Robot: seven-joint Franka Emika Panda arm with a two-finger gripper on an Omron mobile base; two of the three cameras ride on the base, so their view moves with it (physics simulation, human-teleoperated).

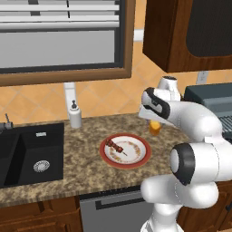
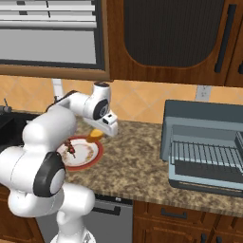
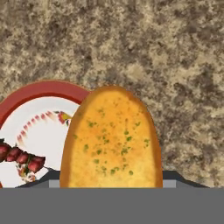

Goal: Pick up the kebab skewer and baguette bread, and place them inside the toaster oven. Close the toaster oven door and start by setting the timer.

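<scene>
Above the plate edge (counter beyond), end effector grips baguette bread.

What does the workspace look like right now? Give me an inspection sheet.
Surface: speckled granite counter, with a black sink at its left end.
Job's things: baguette bread lifted off the plate; kebab skewer lies on the plate; toaster oven stands with its door down and the rack showing.
Clutter: white soap dispenser beside the sink.
Tool: tool shut on the baguette bread, above the plate's far edge.
Cables: nothing seen.
Surroundings: dark wooden cabinets, window with blinds, wall outlet above the oven.
</scene>
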